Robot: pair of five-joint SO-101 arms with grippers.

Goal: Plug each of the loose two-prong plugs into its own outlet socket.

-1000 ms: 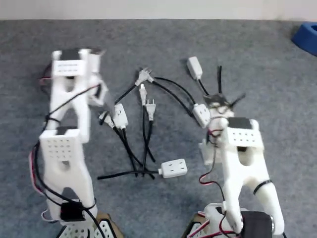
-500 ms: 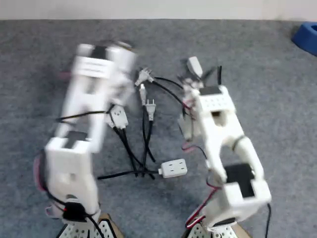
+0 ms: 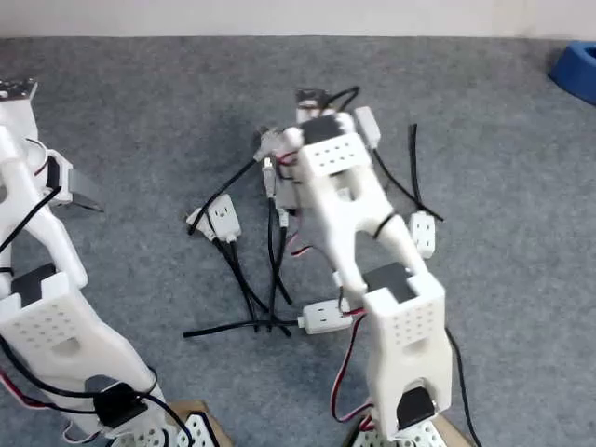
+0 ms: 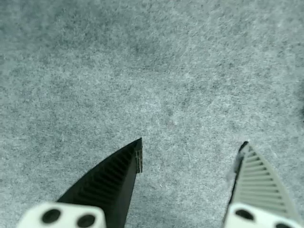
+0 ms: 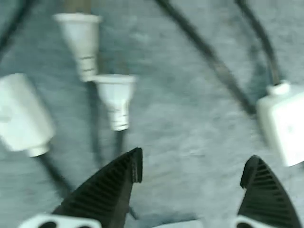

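2 loose two-prong plugs, one [image 5: 115, 99] just beside the other [image 5: 78, 31], are seen lying flat on the grey carpet [image 4: 142, 71] amid the black cords [image 5: 209, 59], directly under the right gripper [image 5: 190, 175], whose claw is spread wide and holds nothing. The plugs are judged light, hard and smooth, on limp cords that will drag. The moulded body behind the prongs is judged the best place to be gripped.

5 white outlet sockets are spread around them: 1 [image 3: 326, 317] nearest the arm bases, 1 [image 3: 226, 216] towards the left arm, 1 [image 3: 424, 233] under the right arm, 1 beyond it, 1 [image 3: 366, 126] farther back. Whether any is already filled cannot be told.

The left gripper [image 4: 190, 156] is likewise spread, over bare carpet, well apart from the cords. A blue container [image 3: 575, 70] is cut off at the edge, and its contents cannot be seen.
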